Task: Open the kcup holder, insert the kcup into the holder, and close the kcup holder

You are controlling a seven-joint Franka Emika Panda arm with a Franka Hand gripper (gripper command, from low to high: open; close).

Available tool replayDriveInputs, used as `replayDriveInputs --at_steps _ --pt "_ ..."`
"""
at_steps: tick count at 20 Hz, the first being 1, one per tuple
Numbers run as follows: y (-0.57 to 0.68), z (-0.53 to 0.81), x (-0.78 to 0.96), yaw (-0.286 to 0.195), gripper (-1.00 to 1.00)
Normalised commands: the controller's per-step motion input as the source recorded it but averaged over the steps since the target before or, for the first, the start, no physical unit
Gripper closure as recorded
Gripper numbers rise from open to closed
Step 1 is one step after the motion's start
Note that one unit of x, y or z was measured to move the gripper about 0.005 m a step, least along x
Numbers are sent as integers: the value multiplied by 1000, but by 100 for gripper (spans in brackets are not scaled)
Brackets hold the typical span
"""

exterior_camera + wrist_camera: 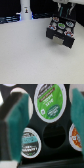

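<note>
The kcup holder [59, 36] is a black box on the exterior view's right, with its drawer [62, 25] pulled out and several pods showing in the round slots. My gripper [61, 15] hangs right over that drawer. In the wrist view my gripper [46, 116] is open, its teal-padded fingers [15, 119] standing on either side of the kcup [48, 101]. The kcup's bright green top faces up, with a narrow gap to each pad. It appears to sit in a slot. An empty round slot [55, 135] lies beside it.
A dark-lidded pod [31, 143] and an orange-lidded pod [77, 137] fill neighbouring slots. A tall white bottle-shaped object [25, 9] stands at the back on the exterior view's left. The white table [30, 55] spreads in front of the box.
</note>
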Motion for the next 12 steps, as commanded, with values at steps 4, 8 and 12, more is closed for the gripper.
replayDriveInputs --at_steps 4,8,12 --pt "60 296 93 55 -100" --pt "-466 255 531 37 -100" --pt "-199 121 281 24 -100"
